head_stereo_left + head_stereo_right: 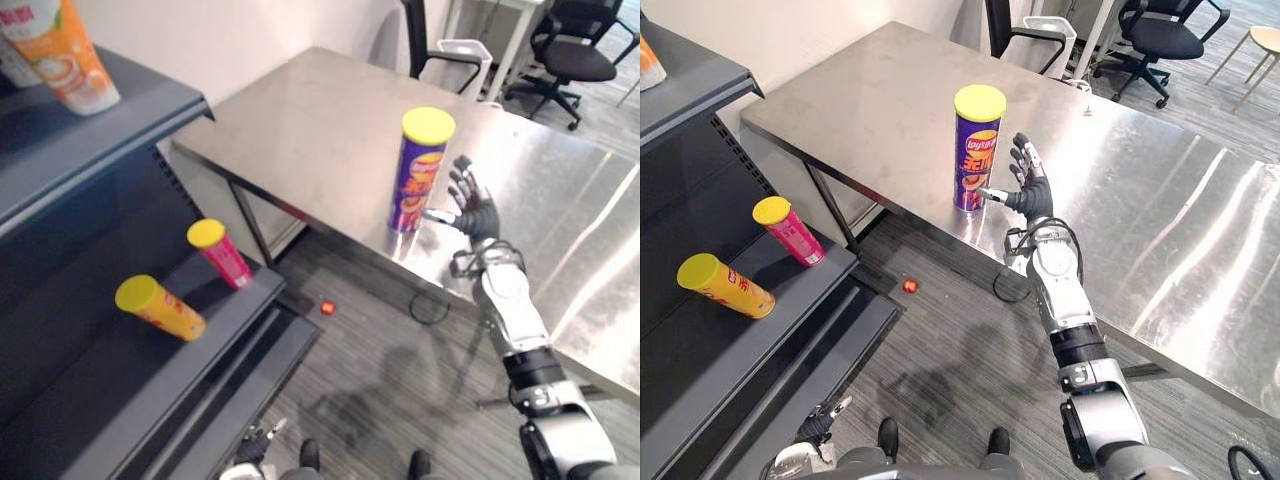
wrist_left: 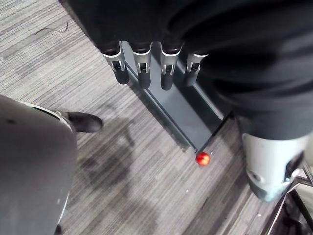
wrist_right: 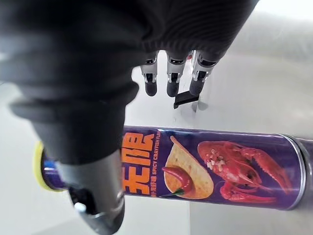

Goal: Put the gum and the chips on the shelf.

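The purple chips can (image 3: 210, 166) bears large orange characters and small white lettering, apparently a flavour line.

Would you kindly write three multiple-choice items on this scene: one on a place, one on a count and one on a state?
1. Where does the purple can stand?
A) on the steel table
B) on the floor
C) on the shelf

2. How many yellow-lidded tubes are on the lower shelf?
A) one
B) two
C) four

3. How is the right hand?
A) shut on the can
B) open beside the can
C) curled into a fist, away from the can

Answers:
1 A: its base rests on the tabletop near the front edge.
2 B: a yellow tube and a pink tube are there.
3 B: its fingers are straight, not wrapped round the can.
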Controlling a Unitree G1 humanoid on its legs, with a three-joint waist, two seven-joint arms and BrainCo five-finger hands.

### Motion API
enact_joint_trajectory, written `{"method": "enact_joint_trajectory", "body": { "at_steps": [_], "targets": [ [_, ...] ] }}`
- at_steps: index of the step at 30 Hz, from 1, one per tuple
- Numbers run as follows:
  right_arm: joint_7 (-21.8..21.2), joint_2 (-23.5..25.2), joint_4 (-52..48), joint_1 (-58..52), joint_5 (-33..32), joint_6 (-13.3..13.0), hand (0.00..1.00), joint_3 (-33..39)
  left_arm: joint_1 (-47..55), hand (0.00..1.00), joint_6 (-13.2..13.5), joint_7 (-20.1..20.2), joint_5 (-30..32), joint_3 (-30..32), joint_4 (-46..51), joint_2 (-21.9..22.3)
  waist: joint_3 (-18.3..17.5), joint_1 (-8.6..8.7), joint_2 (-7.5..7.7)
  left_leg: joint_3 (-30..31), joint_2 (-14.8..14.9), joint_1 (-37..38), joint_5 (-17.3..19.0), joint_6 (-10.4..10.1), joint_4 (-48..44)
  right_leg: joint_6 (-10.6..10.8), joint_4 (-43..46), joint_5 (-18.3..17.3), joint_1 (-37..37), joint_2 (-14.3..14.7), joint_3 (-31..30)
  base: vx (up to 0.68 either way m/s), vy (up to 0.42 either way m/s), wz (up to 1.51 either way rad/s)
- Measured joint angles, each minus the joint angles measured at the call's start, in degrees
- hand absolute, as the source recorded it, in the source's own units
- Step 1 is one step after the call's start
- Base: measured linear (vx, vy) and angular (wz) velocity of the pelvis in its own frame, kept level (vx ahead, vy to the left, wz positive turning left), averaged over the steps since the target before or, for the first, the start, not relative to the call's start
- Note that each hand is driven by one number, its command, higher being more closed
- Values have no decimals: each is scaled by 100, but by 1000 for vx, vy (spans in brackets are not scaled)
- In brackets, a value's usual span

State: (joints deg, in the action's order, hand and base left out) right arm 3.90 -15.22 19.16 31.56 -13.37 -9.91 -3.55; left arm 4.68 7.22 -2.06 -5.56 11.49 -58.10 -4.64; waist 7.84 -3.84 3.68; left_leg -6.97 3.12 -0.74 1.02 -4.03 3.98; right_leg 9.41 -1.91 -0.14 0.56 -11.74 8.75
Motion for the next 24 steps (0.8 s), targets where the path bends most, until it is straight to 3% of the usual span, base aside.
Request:
{"method": "enact_joint_trajectory", "body": {
  "at_steps": [19,20,24],
  "targets": [
    [309,-6,750,1111,1,137,0,115,-8,0,39,-41,-113,-41,220,-46,277,-139,12,293,-34,-207,-70,14,-1,0,1,1,29,-31,249,-4,-8,7],
    [310,-6,830,1212,2,143,100,115,-8,0,45,-50,-121,-39,234,-56,305,-151,12,301,-28,-214,-70,14,-5,0,1,1,29,-32,258,7,-13,8],
    [319,-60,874,1527,7,203,100,119,-7,0,34,-107,-228,-37,211,-60,336,-159,9,343,-25,-247,-70,14,-17,0,0,1,30,-32,311,5,-14,6]
  ]
}}
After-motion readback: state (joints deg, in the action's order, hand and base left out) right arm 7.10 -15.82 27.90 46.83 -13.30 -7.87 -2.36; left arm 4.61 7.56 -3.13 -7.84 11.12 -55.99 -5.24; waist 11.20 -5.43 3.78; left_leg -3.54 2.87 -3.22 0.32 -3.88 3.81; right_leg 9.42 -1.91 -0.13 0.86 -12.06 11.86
